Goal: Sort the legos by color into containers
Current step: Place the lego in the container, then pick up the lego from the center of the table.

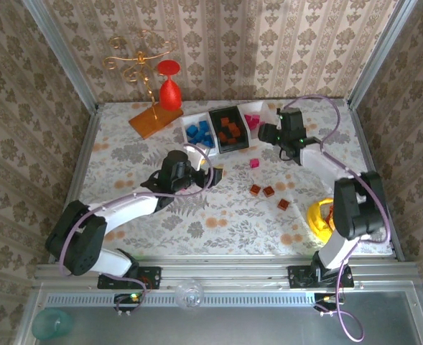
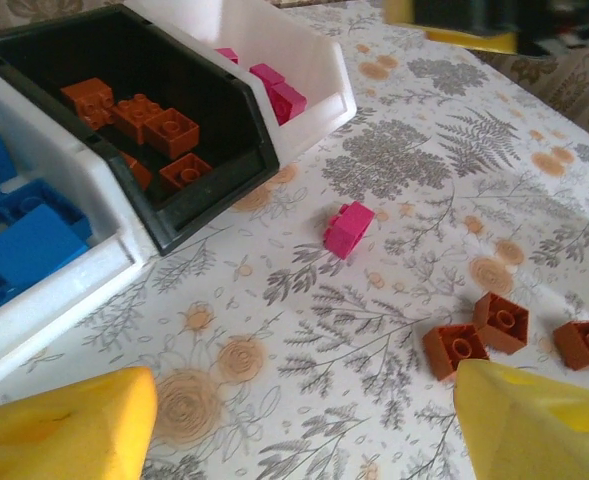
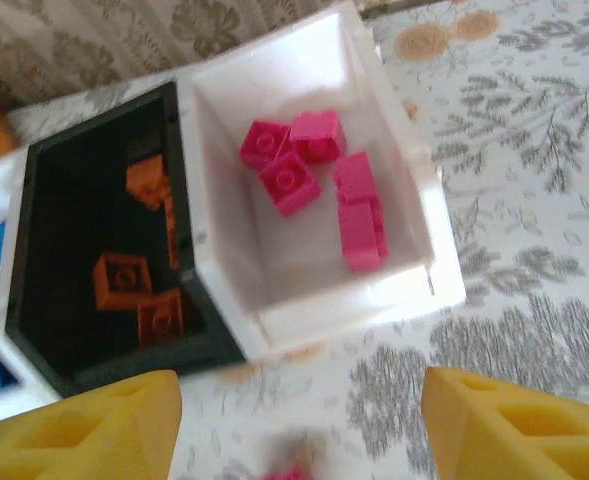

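Note:
Three bins stand in a row at the back: a white bin [image 1: 187, 123] of blue legos, a black bin [image 1: 216, 129] of orange-brown legos [image 2: 154, 125], and a white bin [image 3: 374, 295] of pink legos [image 3: 289, 180]. One loose pink lego [image 2: 348, 228] lies in front of the bins. To its right lie three loose orange-brown legos [image 2: 456, 349]. My left gripper [image 2: 304, 420] is open and empty over the cloth, short of the loose pink lego. My right gripper [image 3: 299, 430] is open and empty in front of the pink bin, with the blurred pink lego [image 3: 292, 470] at its lower edge.
A flat orange board [image 1: 149, 121] with a gold wire stand and a red glass [image 1: 169, 90] sits at the back left. A yellow bowl with things in it stands by the right arm's base. Metal rails edge the table.

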Available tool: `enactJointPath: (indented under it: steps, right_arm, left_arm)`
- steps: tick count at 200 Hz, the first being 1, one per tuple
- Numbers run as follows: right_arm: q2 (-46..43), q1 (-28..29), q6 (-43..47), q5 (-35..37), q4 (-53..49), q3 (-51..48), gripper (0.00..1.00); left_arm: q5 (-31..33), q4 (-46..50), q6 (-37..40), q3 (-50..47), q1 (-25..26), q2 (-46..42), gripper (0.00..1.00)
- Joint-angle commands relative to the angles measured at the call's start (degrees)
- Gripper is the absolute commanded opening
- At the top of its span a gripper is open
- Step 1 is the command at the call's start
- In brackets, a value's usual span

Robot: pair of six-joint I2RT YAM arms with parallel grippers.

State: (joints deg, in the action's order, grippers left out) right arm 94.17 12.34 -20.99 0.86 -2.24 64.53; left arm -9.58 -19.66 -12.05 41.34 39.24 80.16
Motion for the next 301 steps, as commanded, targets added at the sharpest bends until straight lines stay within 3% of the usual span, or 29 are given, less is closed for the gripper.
enactJointPath:
  steps: [1,48,64,98,126,172,259,301]
  right_arm:
    - [-4.1,1.8,0.7,1.4,-0.6,-6.0,0.69]
    - [-8.8,5.4,5.3,5.4,-6.4,-9.8,0.77]
    - [-8.1,6.6,6.9,7.4,-7.1,-9.8,0.8]
    - [-6.4,10.4,9.3,10.7,-5.7,-10.6,0.86]
    - [-3.7,13.6,11.2,13.1,-6.6,-9.4,0.92]
    - [2.1,14.8,10.9,10.5,-8.0,-6.2,0.94]
    - [14.7,12.8,10.4,13.1,-11.2,4.1,0.89]
    - [19.4,11.0,10.4,7.6,-12.6,8.9,0.71]
  left_arm:
    - [-0.5,3.9,3.8,-0.7,-0.9,-3.0,0.8]
    - [-7.8,5.7,3.0,1.4,-4.0,-2.0,0.83]
    - [-10.6,0.9,3.2,0.4,-4.8,-1.0,0.86]
    - [-13.0,-9.1,1.6,-4.2,-6.4,1.2,0.91]
    - [-13.4,-10.4,2.8,-6.2,-6.8,1.3,0.91]
    - [-13.5,-10.4,3.3,-7.2,-6.9,0.6,0.91]
    - [-14.0,-8.5,3.3,-6.6,-6.8,0.1,0.9]
    - [-13.8,-7.6,3.5,-6.5,-6.7,-0.4,0.89]
